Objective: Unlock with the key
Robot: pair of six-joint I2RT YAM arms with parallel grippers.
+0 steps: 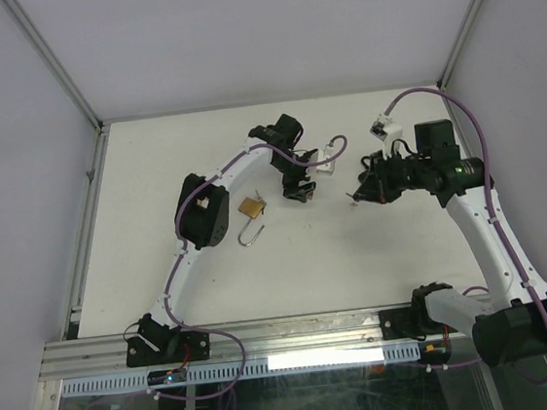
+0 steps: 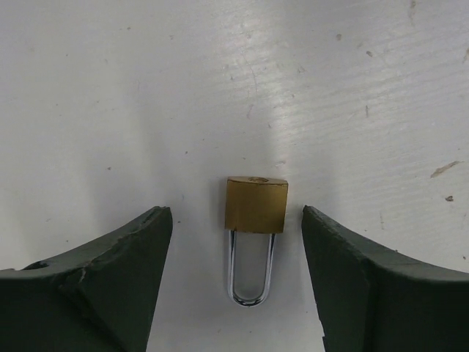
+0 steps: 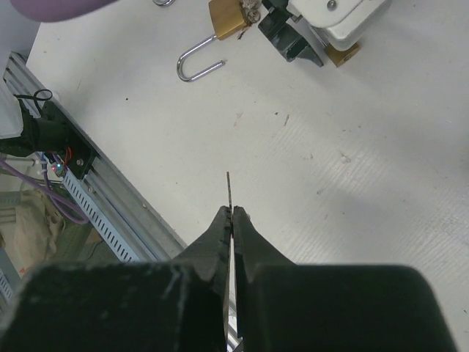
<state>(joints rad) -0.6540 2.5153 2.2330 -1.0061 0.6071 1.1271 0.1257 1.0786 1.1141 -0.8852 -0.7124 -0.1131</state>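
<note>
A small brass padlock [image 2: 256, 204] with its steel shackle [image 2: 251, 268] closed lies on the white table between the fingers of my left gripper [image 2: 237, 220]. That gripper is open, and its fingers stand apart on both sides of the padlock without touching it. In the top view my left gripper [image 1: 301, 191] partly hides this padlock. My right gripper [image 3: 232, 213] is shut on a thin key [image 3: 229, 189], whose blade sticks out past the fingertips. It hovers to the right of the left gripper [image 1: 356, 196].
A second brass padlock [image 1: 251, 207] with an open shackle [image 1: 250, 235] lies left of my left gripper; it also shows in the right wrist view [image 3: 226, 18]. An aluminium rail [image 1: 297, 332] runs along the near table edge. White walls enclose the table.
</note>
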